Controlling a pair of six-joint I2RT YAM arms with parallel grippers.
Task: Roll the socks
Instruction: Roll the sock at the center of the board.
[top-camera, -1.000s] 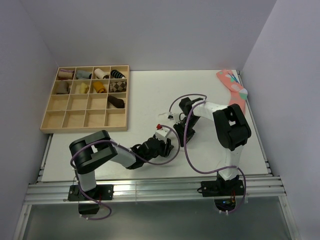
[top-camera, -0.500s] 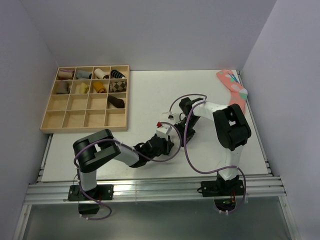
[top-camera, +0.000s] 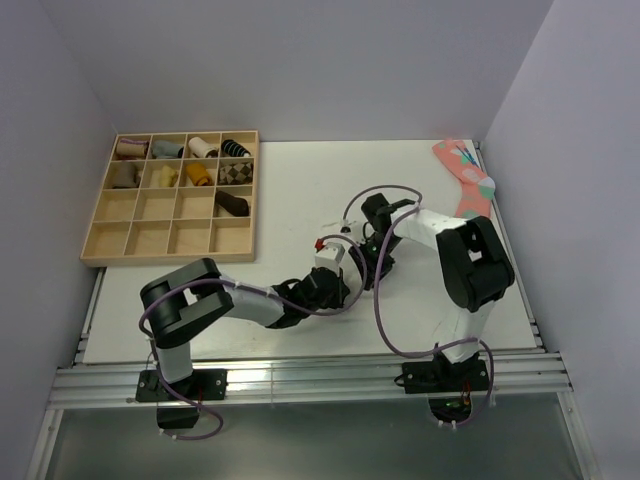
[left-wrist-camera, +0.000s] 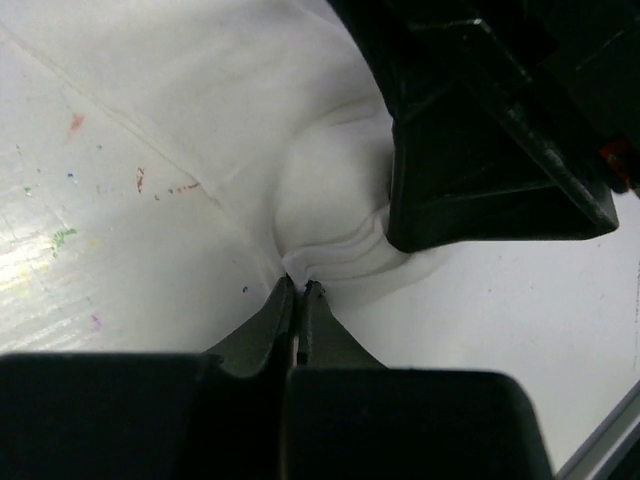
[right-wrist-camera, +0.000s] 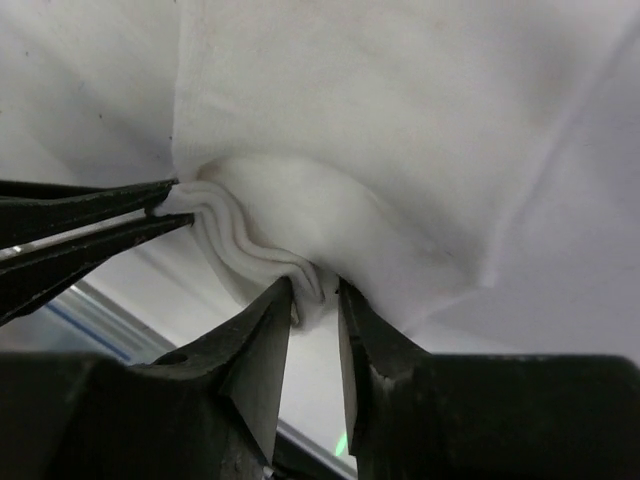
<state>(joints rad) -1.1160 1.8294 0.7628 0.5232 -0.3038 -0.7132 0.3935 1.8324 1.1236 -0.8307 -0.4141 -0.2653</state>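
We count one tray (top-camera: 150, 237) holding nine sock rolls (top-camera: 203, 147), one coral sock (top-camera: 468, 180) far to the tray's right, and two grippers. The socks (left-wrist-camera: 300, 130), a single white heap, lie on the counter (top-camera: 300, 180) right of the tray and nearer the arm bases. They are thin, plain, and bunched into rippled folds. The left gripper (left-wrist-camera: 300, 288) pinches one fold tight. The right gripper (right-wrist-camera: 315, 295) has its jaws slightly parted around another.

The top camera sat high behind my bases, looking down and forward over the whole table (top-camera: 300, 180) from afar. Each wrist camera looked along its own fingers, very close to the socks (left-wrist-camera: 300, 150). My left gripper (left-wrist-camera: 298, 288) and right gripper (right-wrist-camera: 315, 292) faced each other, both views sharing one bunched fold.
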